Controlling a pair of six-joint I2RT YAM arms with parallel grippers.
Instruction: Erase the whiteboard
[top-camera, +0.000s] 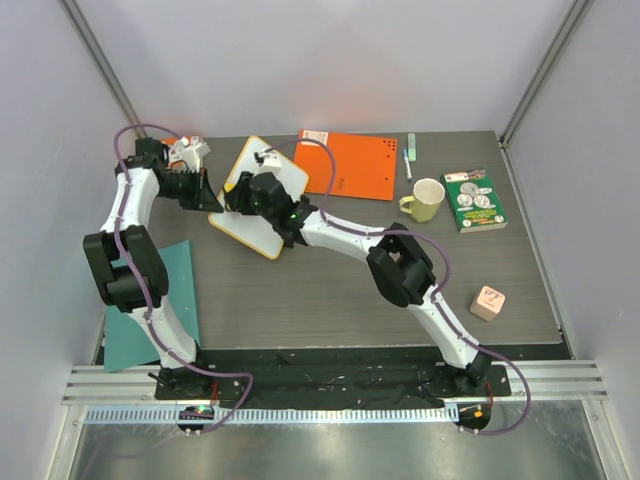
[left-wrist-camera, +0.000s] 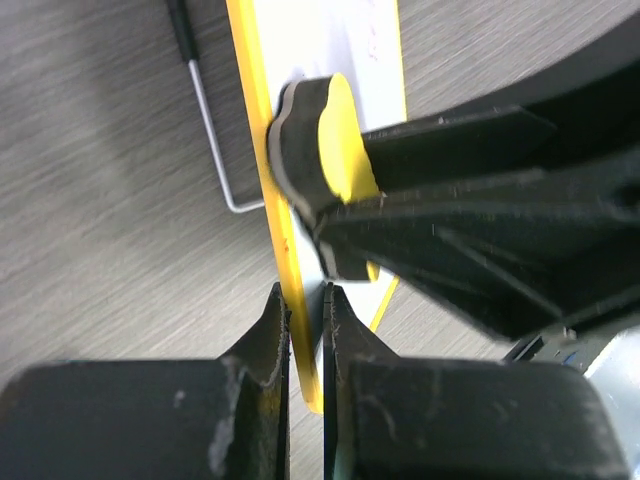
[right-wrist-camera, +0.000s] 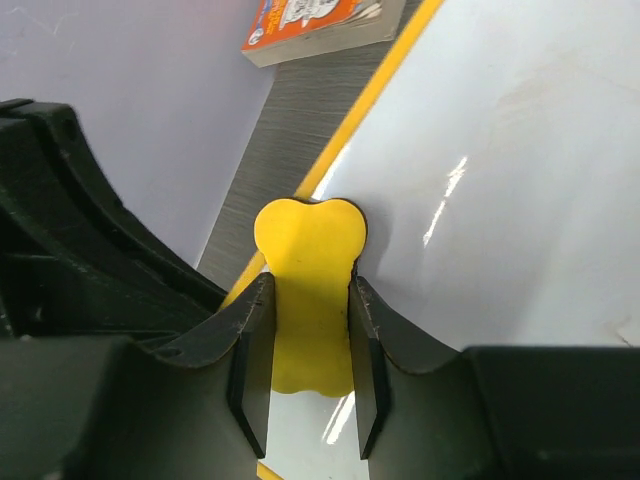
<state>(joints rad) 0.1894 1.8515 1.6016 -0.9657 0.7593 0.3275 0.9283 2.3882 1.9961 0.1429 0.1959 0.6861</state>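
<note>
- Wiping step in hand, by judgement: pressing a yellow eraser (right-wrist-camera: 305, 235) onto the whiteboard (top-camera: 245, 222) with the right claw (right-wrist-camera: 308, 295), closed firmly on both sides of the eraser.
- Steadying the board with the left claw (left-wrist-camera: 303, 305), pinched shut on the thin yellow rim at the edge.
- Finding the whiteboard at the upper left of centre in the top view, held at a tilt above the tabletop (top-camera: 330, 290), just beside an orange sheet (top-camera: 350, 165).
- Seeing the eraser close to the rim, near the board's edge; only faint marks on the white surface in the wrist views, no clear dark writing.
- Next, probably: sliding the eraser away from the rim across the rest of the surface, flat and well pressed, with a firm left pinch against any slipping of the board.
</note>
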